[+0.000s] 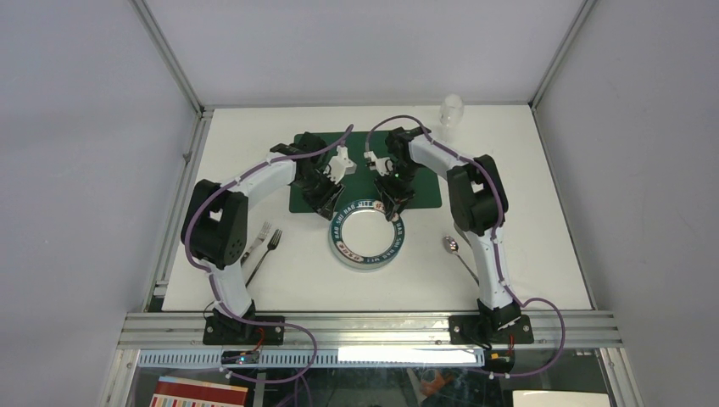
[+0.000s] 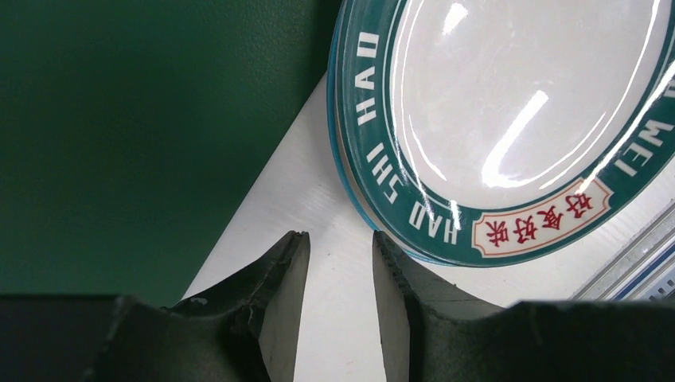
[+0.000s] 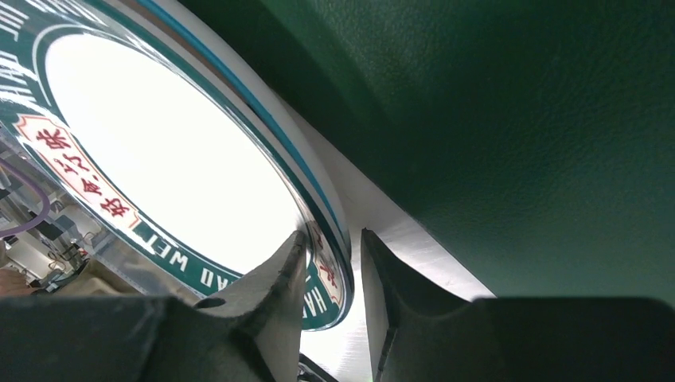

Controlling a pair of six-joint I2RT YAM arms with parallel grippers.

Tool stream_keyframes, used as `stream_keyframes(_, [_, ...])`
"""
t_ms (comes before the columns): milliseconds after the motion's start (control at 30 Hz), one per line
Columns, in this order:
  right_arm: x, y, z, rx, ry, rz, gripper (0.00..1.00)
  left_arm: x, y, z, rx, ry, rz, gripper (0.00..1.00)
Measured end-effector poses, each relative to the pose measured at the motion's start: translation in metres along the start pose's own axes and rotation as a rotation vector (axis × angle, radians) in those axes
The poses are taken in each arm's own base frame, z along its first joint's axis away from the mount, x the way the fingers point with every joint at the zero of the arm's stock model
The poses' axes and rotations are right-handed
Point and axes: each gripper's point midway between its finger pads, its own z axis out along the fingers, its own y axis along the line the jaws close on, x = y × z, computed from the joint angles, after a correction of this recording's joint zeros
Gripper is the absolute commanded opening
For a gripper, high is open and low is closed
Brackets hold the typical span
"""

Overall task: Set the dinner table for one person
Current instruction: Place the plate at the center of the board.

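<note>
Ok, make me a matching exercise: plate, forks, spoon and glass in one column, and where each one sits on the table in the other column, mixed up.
Things:
1. plate
2. forks
3. spoon
4. glass

Places:
A. far right corner of the table
B. left of the plate
C. middle, at the near edge of the green placemat
D. right of the plate

Pairs: 1-C, 2-B, 3-D, 4-A.

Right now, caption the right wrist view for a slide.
Right gripper open astride the plate rim; green placemat fills the upper right.
</note>
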Motion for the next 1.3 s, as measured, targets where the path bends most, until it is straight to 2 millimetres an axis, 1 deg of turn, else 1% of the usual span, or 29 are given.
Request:
stream_keyframes(200, [-0.004,-0.004,-0.003,0.03,-0.018,-0.01,0.34,0.006,-0.002,0.003,0.013,0.012,-0.006,0.37])
stream_keyframes(400, [-0.007,-0.009,-0.007,0.067,-0.033,-0.02,0.45,0.006,-0.006,0.004,0.033,0.008,-0.005,0.39])
stream_keyframes(467, [-0.007,-0.011,-0.008,0.082,-0.036,-0.023,0.47,0.006,-0.007,0.003,0.035,0.006,-0.004,0.39])
stream_keyframes(633, [-0.011,-0.017,-0.013,0.128,-0.057,-0.035,0.48,0.002,-0.009,-0.004,0.034,-0.011,0.003,0.4])
stream_keyframes(833, [-0.017,-0.027,-0.029,0.213,-0.118,-0.054,0.48,-0.004,-0.018,-0.014,0.056,-0.046,0.015,0.41])
stream_keyframes(900, [-0.012,-0.027,-0.034,0.228,-0.133,-0.055,0.48,-0.004,-0.022,-0.016,0.075,-0.051,0.016,0.41])
stream_keyframes(1100, [0.019,-0.015,-0.046,0.222,-0.153,-0.049,0.48,0.004,-0.038,-0.013,0.159,-0.045,0.005,0.41])
stream_keyframes(1233, [0.036,-0.006,-0.043,0.188,-0.154,-0.047,0.48,0.003,-0.045,-0.012,0.207,-0.053,0.004,0.41])
stream_keyframes(1300, [0.043,-0.002,-0.039,0.162,-0.145,-0.044,0.48,0.003,-0.048,-0.009,0.23,-0.053,0.002,0.41])
